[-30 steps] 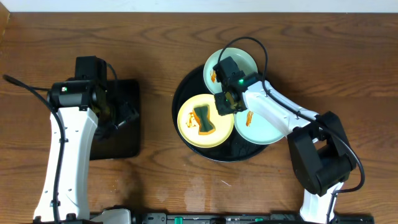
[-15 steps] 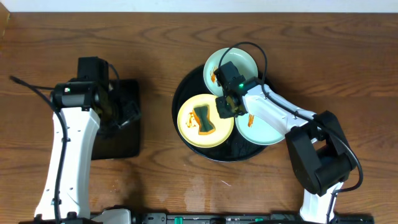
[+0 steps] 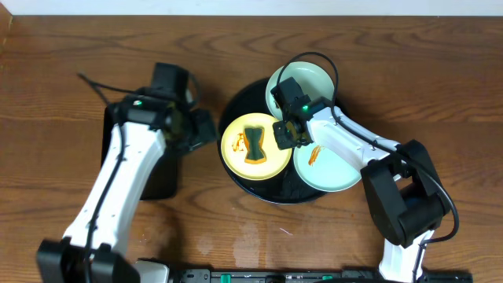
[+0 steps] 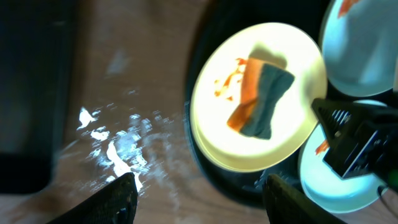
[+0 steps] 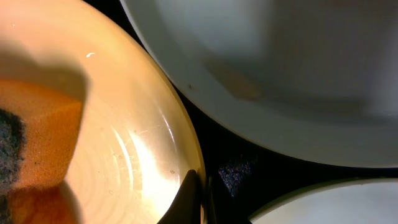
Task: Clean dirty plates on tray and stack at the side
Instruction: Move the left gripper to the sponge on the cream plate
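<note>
The round black tray (image 3: 277, 193) holds three plates. A pale yellow plate (image 3: 236, 153) lies at its left with a green-and-orange sponge (image 3: 255, 146) on it and an orange smear (image 4: 226, 86) beside the sponge. My right gripper (image 3: 280, 135) is shut on this plate's right rim (image 5: 186, 143), one finger inside and one outside. One mint plate (image 3: 306, 79) sits at the back. Another mint plate (image 3: 330, 169) at the right shows a sauce smear (image 3: 313, 154). My left gripper (image 3: 203, 130) hovers open over the tray's left edge (image 4: 205, 180), holding nothing.
A smaller rectangular black tray (image 3: 153, 177) lies left of the round one, partly under my left arm. Bare wood tabletop (image 3: 212, 228) runs in front of both trays and along the back. Glare patches lie on the wood (image 4: 118, 146).
My left arm has swung right from above the rectangular tray to the round tray's left edge. My right gripper has shut on the yellow plate's rim, and the plate has shifted slightly.
</note>
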`<state>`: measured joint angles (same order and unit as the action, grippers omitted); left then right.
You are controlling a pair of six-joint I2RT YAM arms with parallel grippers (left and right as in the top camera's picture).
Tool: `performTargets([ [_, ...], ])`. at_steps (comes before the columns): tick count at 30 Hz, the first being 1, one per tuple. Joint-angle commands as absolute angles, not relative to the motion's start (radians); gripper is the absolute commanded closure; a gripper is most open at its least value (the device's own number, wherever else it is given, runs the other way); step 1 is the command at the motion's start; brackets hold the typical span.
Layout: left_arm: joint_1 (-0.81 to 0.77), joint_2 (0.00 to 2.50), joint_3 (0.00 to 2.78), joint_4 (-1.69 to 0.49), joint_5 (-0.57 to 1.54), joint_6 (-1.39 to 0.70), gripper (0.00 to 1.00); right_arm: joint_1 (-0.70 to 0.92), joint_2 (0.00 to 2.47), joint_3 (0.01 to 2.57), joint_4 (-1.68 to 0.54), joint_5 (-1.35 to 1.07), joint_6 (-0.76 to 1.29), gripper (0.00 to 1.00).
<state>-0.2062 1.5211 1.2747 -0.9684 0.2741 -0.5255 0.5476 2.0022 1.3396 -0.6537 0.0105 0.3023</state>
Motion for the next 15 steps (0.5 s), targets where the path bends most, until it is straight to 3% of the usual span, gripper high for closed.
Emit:
performTargets([
  [1,-0.267,1.598,1.263,-0.923,0.281,-0.533,0.34,0.558,2.015,1.334,-0.657,-0.009,0.302,0.98],
  [15,-0.355,1.820,1.263,-0.735,0.359,-0.329,0.33,0.556,2.015,1.334,-0.681,-0.020,0.283,0.99],
])
